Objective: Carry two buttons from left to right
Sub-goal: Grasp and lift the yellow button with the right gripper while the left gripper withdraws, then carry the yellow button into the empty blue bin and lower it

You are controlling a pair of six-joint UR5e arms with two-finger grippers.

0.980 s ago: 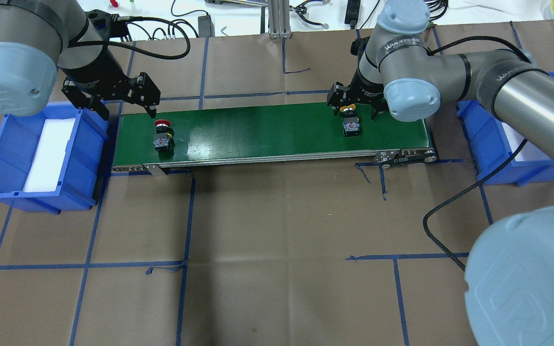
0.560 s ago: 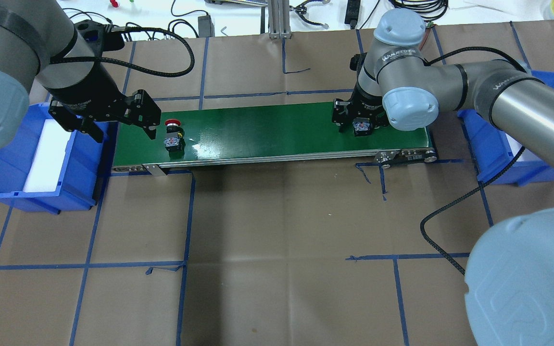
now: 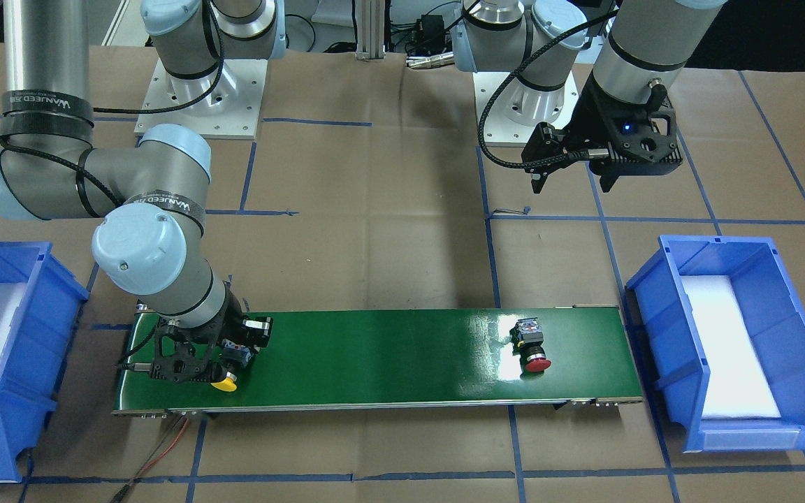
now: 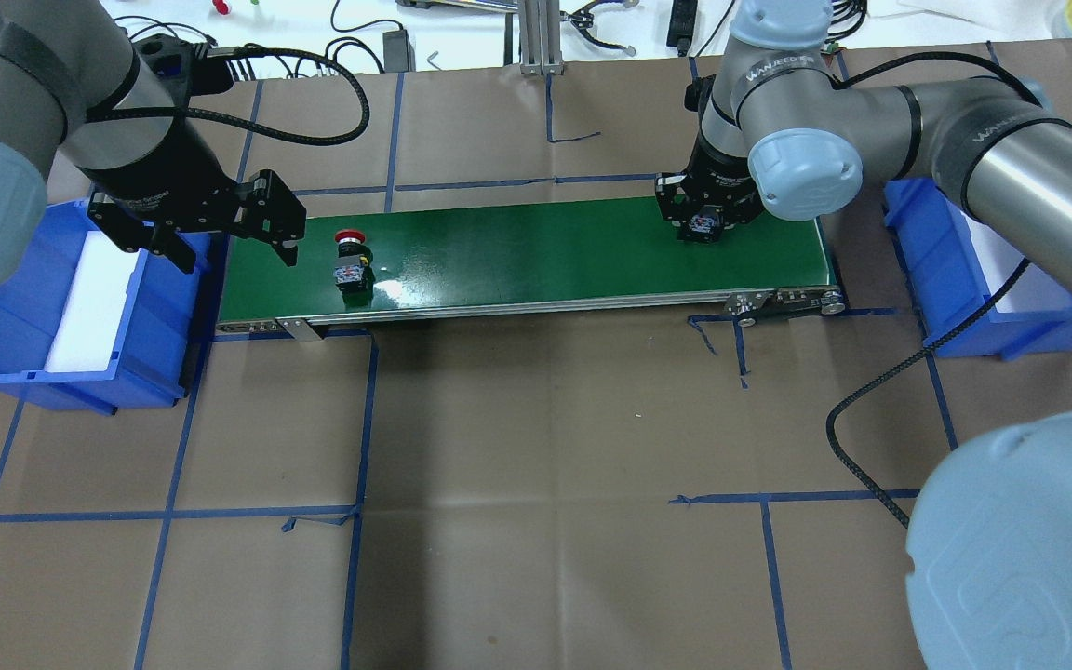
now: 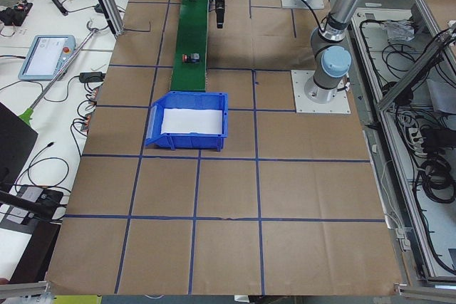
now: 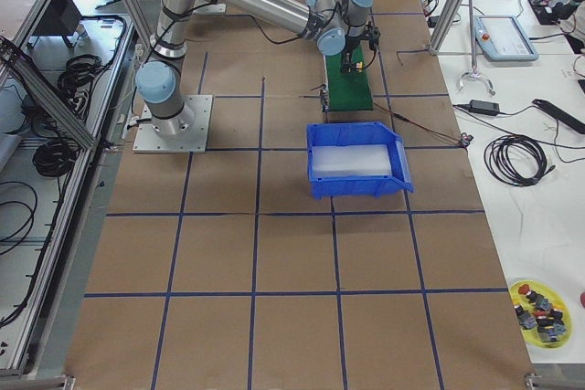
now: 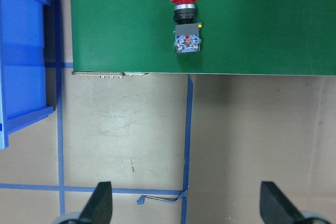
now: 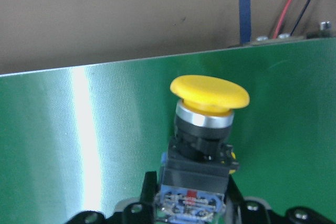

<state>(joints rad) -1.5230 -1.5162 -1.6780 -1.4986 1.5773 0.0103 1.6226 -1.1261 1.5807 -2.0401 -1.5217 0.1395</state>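
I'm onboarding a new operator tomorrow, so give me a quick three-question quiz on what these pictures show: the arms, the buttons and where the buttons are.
1. True or false: the left gripper is shut on the red button.
2. Which gripper is shut on the yellow button?
A. the left gripper
B. the right gripper
C. neither
3. Fill in: both buttons are on the green ____.

Key
1. False. It is open and off to one side of the red button, not touching it.
2. B
3. belt
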